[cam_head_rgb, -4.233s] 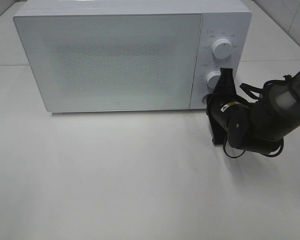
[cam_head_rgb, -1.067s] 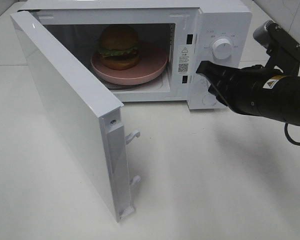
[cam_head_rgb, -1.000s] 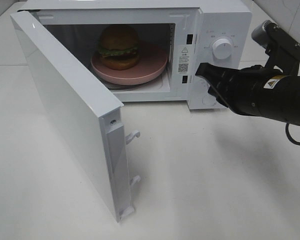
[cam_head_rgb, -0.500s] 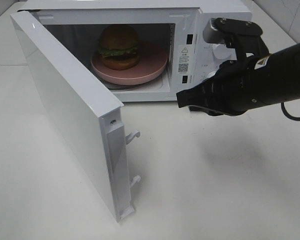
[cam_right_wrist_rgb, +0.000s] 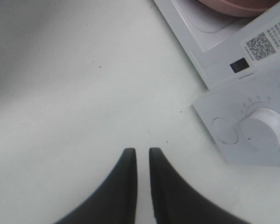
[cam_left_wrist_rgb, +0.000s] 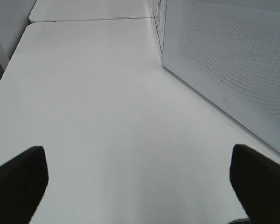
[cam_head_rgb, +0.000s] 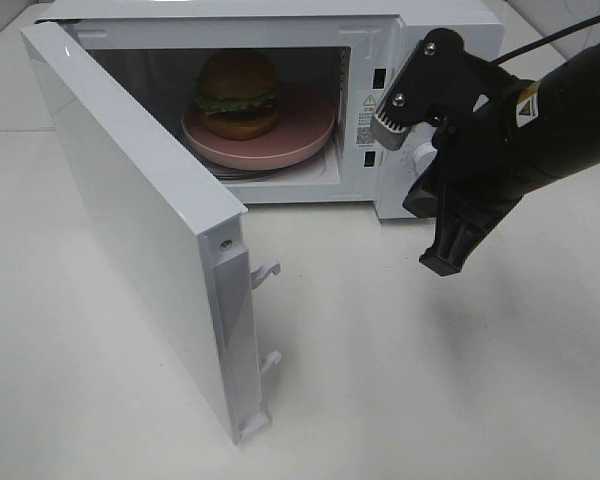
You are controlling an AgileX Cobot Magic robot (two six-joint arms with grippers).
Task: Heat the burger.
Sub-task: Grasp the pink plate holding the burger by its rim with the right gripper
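Table: we see open room right of the door's edge.
Microwave: door swung wide.
Burger: inside, on the pink plate.
Right gripper: fingers almost together, empty, before the panel.
Left gripper: spread wide, empty.

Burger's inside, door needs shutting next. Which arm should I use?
Left, probably. The left tool, open, faces the door on its outer side, ready to push. The right tool hangs by the dials, on the door's inner side.
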